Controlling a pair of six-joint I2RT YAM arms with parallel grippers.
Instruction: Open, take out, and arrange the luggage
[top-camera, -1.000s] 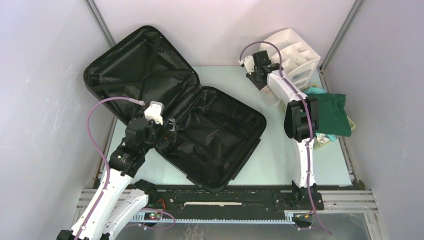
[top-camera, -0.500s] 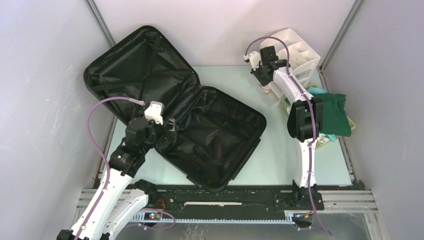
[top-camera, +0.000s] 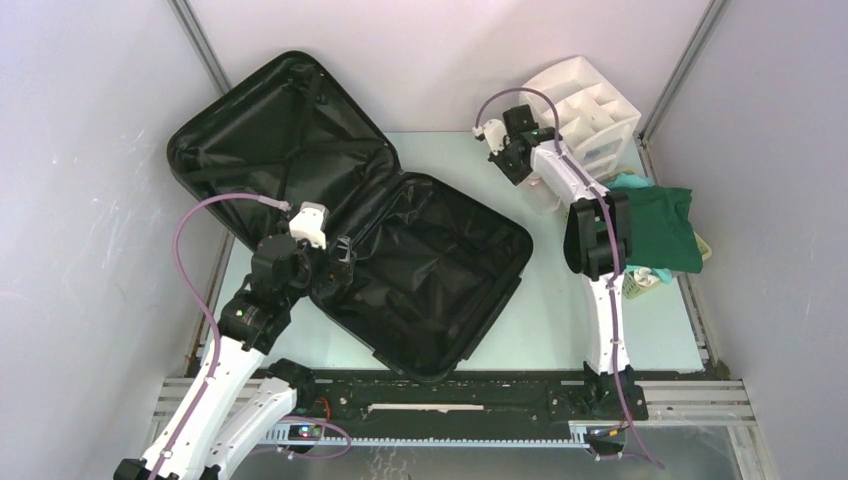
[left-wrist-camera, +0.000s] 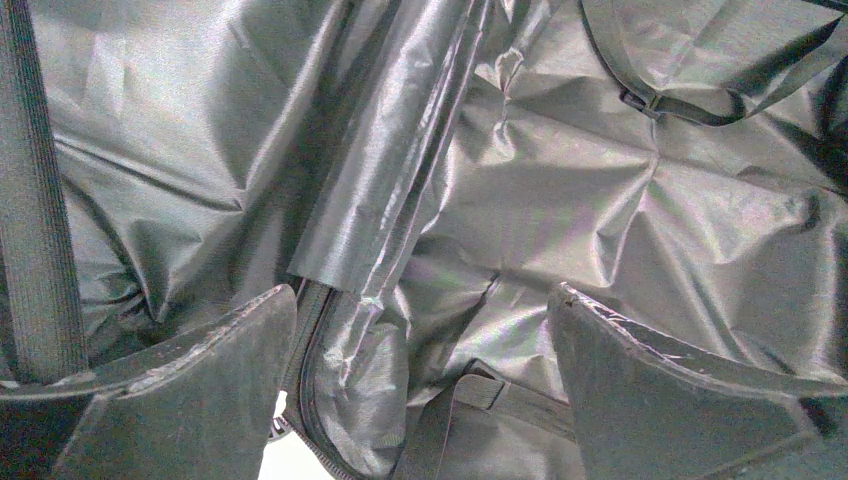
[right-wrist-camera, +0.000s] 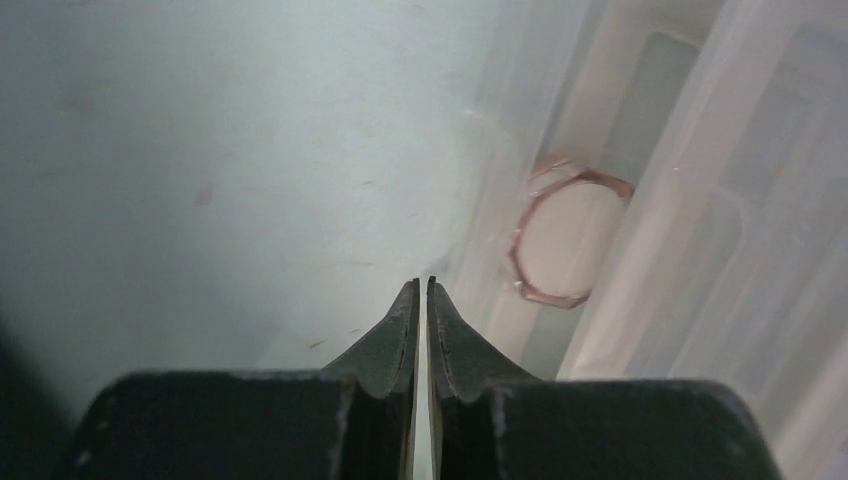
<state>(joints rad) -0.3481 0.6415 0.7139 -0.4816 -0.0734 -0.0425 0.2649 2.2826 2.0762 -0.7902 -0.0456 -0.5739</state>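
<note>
Suitcase (top-camera: 350, 210) lies open on the bench (top-camera: 560, 320). I judge it heavy, shell stiff, lining (left-wrist-camera: 560, 200) limp: hold the rim (top-camera: 437, 376). Left tool (left-wrist-camera: 422, 295) released over the lining; right tool (right-wrist-camera: 420, 285) clenched on nothing beside the drawers (top-camera: 595, 105).

We find the luggage (top-camera: 440, 270) lined in thin black woven cloth, creased, with a dull sheen. Its strap (left-wrist-camera: 35, 200) is ribbed webbing. The left fingers (left-wrist-camera: 200, 400) are matt black, scuffed along the edges. The drawer organizer (right-wrist-camera: 720, 250) is smooth translucent white plastic. The table (right-wrist-camera: 200, 150) is matt and faintly speckled.
</note>
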